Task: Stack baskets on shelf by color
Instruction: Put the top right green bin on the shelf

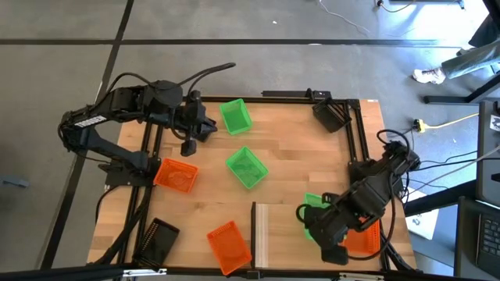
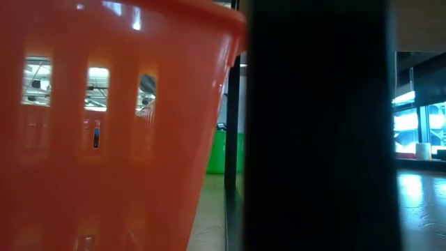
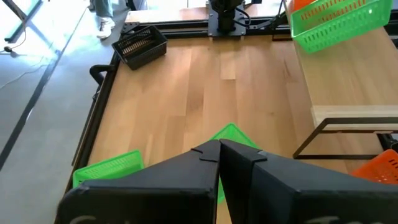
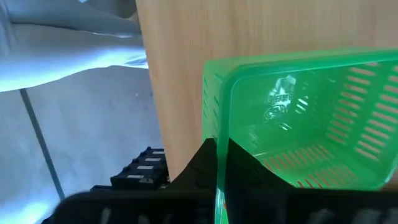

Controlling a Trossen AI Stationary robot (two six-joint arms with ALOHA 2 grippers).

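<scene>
My right gripper (image 4: 217, 155) is shut on a bright green basket (image 1: 312, 205) over the right half of the pale shelf (image 1: 273, 234), next to an orange basket (image 1: 364, 239) on the shelf. My left gripper (image 3: 219, 149) hovers shut and bare at the far left (image 1: 205, 127). Two more green baskets (image 1: 236, 115) (image 1: 247, 167) rest on their bottoms on the table, as do two orange ones (image 1: 175, 174) (image 1: 229, 246) and two black ones (image 1: 160, 238) (image 1: 332, 115). My right gripper pinches the green basket's wall at the rim (image 4: 219, 180), one finger outside and one inside the basket. The fingers come steeply from above. The basket hangs tilted over the shelf (image 3: 336, 25); orange shows through its mesh, and I cannot tell whether it touches the orange basket.
The shelf stands on black legs (image 3: 311, 140) at the table's near edge. In the low view an orange basket (image 2: 104, 125) and a dark post (image 2: 313, 125) block most of the sight. Bare wood lies between the middle green basket and the far right black one.
</scene>
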